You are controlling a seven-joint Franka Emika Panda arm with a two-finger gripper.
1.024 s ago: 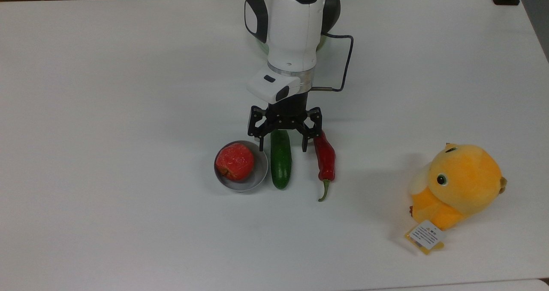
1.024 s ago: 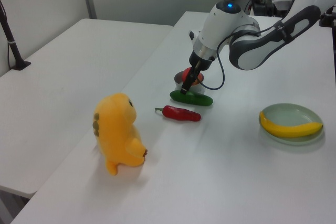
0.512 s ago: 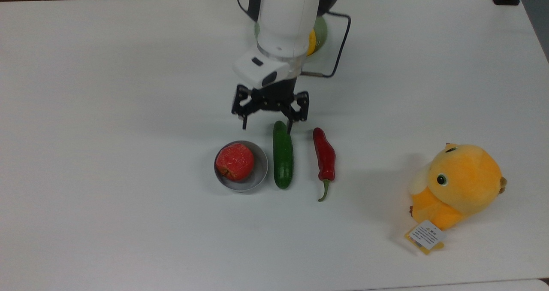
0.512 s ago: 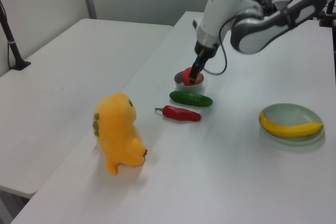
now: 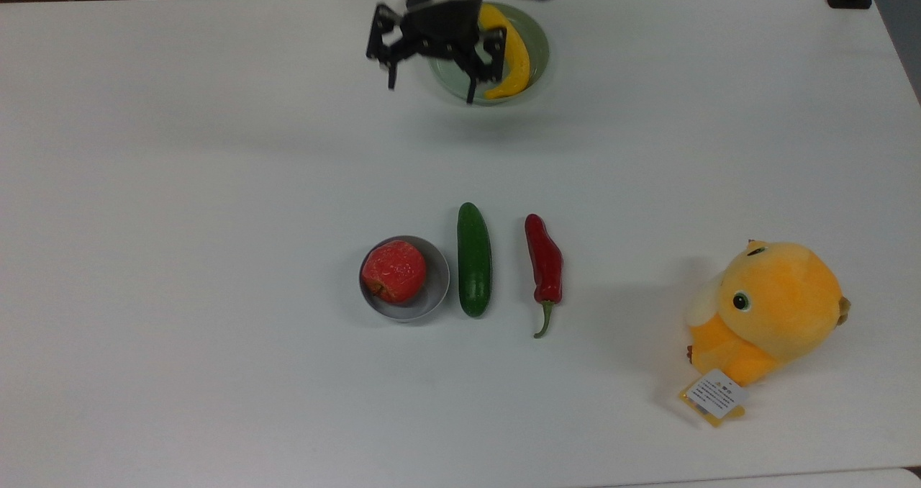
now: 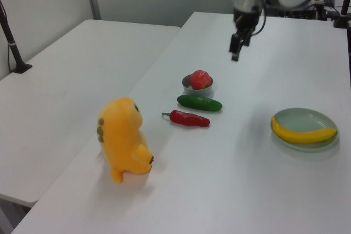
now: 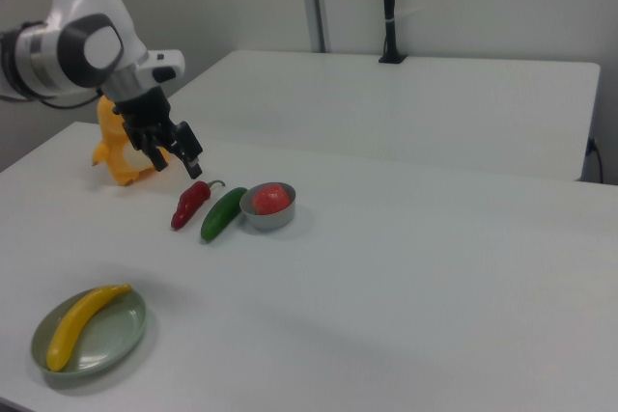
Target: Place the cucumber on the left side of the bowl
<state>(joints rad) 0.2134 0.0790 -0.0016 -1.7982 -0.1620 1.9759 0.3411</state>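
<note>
The white desk (image 5: 180, 222) carries everything, and the biggest change on it concerns the arm: a second ago the claw (image 5: 430, 62) stood low over the cucumber's far end with its fingers straddling it, and now it has pulled up and away, hanging high above the bare desk, short of the pale green dish (image 5: 536, 45) that holds the yellow banana (image 5: 512, 60). Its fingers are spread apart and hold nothing.

At the top view's right sits the orange plush toy (image 5: 770, 312), well apart from the food and unmoved.

The cucumber (image 5: 474, 259) lies flat on the desk just beside the bowl (image 5: 437, 286), on the bowl's right in the top view, between it and the red chili (image 5: 545, 261). In the right view the same cucumber (image 7: 222, 213) lies to the left of the bowl (image 7: 267, 214). Compared with the earlier top view, it has hardly moved and rests free of the fingers.

Inside the bowl sits the red apple (image 5: 393, 270), undisturbed.

The release and retreat suggest the placement is finished: the cucumber rests next to the bowl and the arm is probably heading back to rest.
</note>
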